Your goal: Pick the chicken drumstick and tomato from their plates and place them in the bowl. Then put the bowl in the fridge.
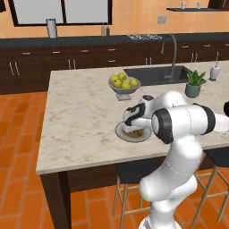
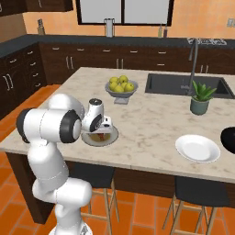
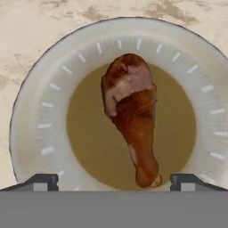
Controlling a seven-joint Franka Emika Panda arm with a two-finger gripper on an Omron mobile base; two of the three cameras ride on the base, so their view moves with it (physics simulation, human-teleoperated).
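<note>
A: From the left, where's the gripper [image 1: 133, 126]?
B: Low above the grey plate [image 1: 123, 133].
A: From the right?
B: Same; drumstick [image 2: 97, 136] beneath.
A: Hand view?
B: Jaws wide, empty, astride the drumstick's [image 3: 132, 113] bone end.

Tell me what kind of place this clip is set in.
A rendered home kitchen, apparently. A marble-topped island holds a sink with a tall faucet, dark wood cabinets line the far wall, and bar stools sit under the island.

Bowl [image 2: 229, 139] cut by frame edge; hand [image 1: 130, 120] partly hides drumstick plate [image 1: 123, 134].
</note>
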